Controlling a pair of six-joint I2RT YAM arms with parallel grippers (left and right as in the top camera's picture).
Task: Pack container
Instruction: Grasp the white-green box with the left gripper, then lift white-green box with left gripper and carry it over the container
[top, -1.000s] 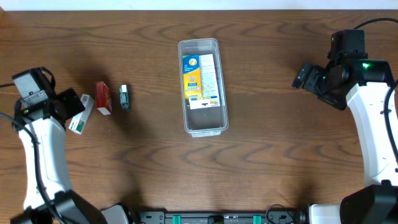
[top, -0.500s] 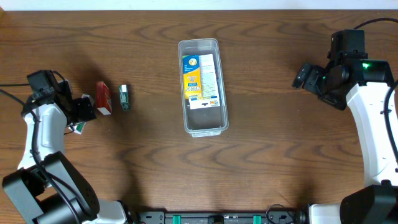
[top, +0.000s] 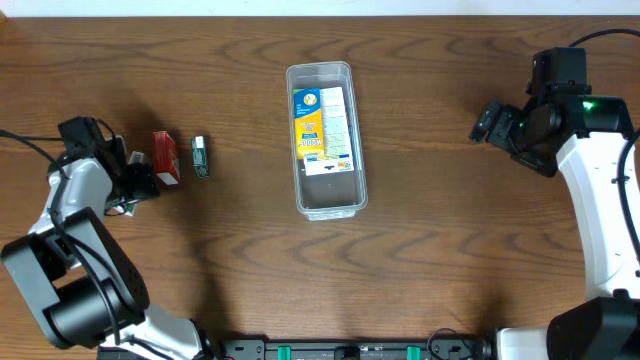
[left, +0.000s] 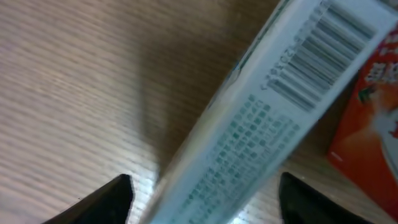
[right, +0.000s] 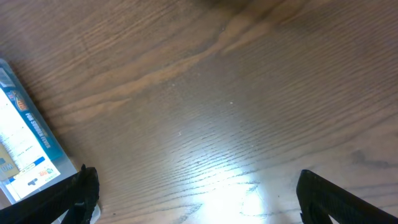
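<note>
Container (top: 330, 192): mid-counter (top: 450, 250), a yellow box (top: 322, 125) and a white one lying inside; only its corner shows in the right wrist view.
Left hand (left: 202, 199): low at the far left, fingers (left: 112, 199) either side of the carton; clamped or loose, I cannot tell.
White box (left: 273, 112): barcoded, blurred, mostly hidden under the arm from above.
Red box (left: 367, 124): just beside it, cut off.
Right hand (right: 196, 186): spread wide, holding nothing.

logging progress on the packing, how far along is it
Done: one yellow-and-blue box and a white one lie in the container. In hand: the left gripper, open, straddles the white barcoded box. Left: that, the red box and the small dark item. Right gripper hangs open, empty.
</note>
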